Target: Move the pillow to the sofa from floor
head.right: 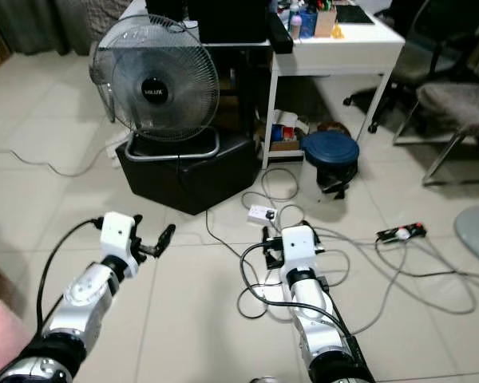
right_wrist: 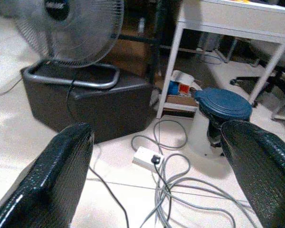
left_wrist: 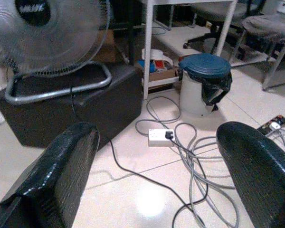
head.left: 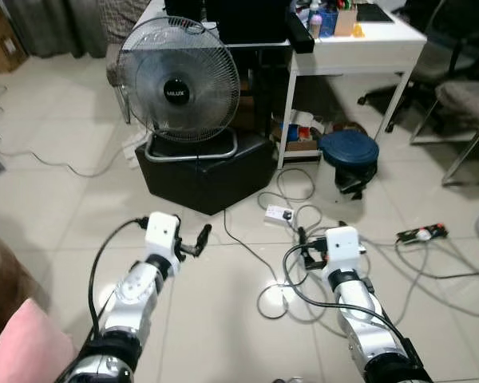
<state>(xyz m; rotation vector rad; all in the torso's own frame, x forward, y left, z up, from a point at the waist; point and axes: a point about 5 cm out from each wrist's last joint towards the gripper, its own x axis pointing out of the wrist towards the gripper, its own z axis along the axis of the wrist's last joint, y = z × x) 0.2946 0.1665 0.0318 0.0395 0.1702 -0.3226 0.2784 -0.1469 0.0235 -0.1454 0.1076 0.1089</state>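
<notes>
Pillow [head.left: 25, 347]: pink, at 8 o'clock, cut off by frame edge (resting surface indiscernible). Left gripper [head.left: 193, 242]: released, empty, over bare tile. Right gripper [left_wrist: 180, 152]: spread wide, grasping nothing, above tangled cables [head.left: 303, 271]. Fan [head.left: 178, 89]: at 11 o'clock, atop black box [head.left: 203, 171].

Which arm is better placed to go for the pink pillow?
Left, probably. The pillow lies at the robot's left edge, just beside the left arm, whose gripper is open. The right gripper is farther away.
</notes>
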